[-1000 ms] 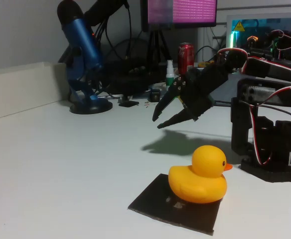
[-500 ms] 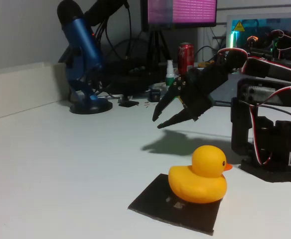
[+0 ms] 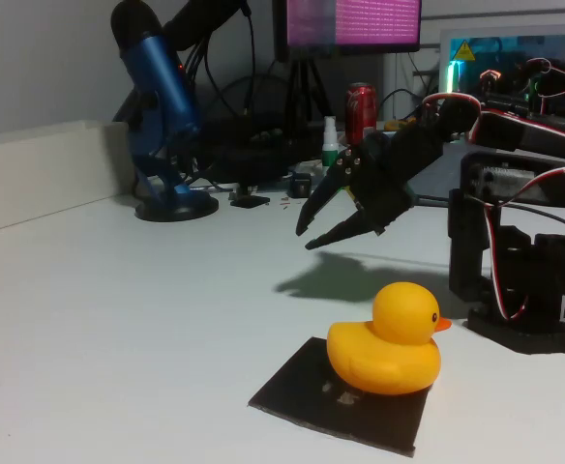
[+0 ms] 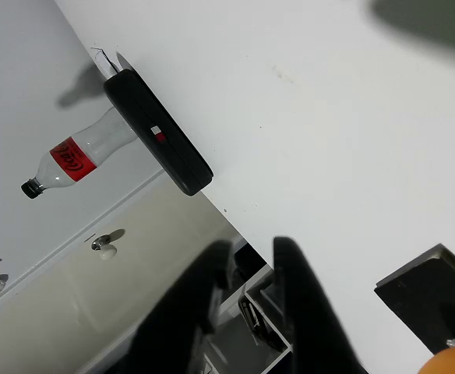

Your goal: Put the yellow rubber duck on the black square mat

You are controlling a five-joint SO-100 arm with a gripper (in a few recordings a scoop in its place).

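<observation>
In the fixed view, a blue microphone [image 3: 159, 106] on a round base is seen at the upper left of the frame, standing on the white desk [image 3: 118, 319]. Further right along the back edge, a red can [image 3: 361, 108] is seen below a lit screen [image 3: 350, 23]. Right of centre, the black gripper [image 3: 309, 232] is held in the air above the desk, its jaws slightly parted and nothing gripped between them. Below it, in the lower centre-right of the frame, the yellow rubber duck [image 3: 389, 343] is seated on the black square mat [image 3: 297, 387], beak pointed to the right, well apart from the jaws. In the wrist view, a corner of the mat [image 4: 426, 292] is seen at the lower right.
</observation>
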